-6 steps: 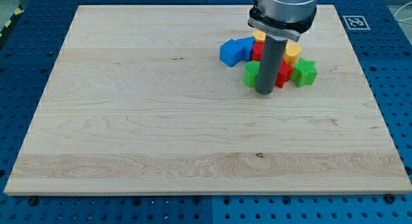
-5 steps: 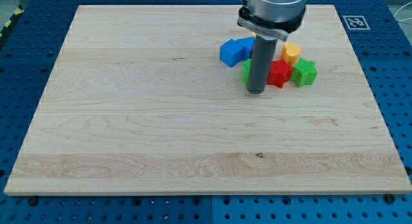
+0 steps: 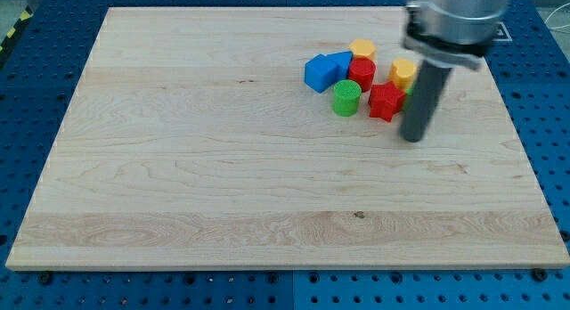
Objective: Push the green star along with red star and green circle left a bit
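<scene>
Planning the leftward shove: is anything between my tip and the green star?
I cannot tell. The rod hides the green star, with my tip just right of the red star. The green circle sits further left, bare board beyond.

Wooden table top, coloured blocks clustered near view's top right

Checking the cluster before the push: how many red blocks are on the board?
2. The red cylinder stands above the green circle; the red star lies right of that circle, beside my rod. Others may be hidden behind the rod.
</scene>
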{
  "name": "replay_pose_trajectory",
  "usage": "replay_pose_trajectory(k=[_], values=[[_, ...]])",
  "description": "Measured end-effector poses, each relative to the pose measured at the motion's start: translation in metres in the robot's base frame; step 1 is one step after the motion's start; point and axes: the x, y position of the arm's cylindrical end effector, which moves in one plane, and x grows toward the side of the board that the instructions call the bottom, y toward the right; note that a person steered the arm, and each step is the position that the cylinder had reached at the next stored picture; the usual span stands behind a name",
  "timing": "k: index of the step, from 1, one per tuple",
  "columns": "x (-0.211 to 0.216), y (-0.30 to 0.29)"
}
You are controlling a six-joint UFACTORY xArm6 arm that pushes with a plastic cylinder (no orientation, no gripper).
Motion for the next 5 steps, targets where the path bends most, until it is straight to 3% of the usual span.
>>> replay_pose_trajectory(k=[1,2,5], values=[[-0.037,0.048],[-0.066,0.049],[-0.050,0.022]])
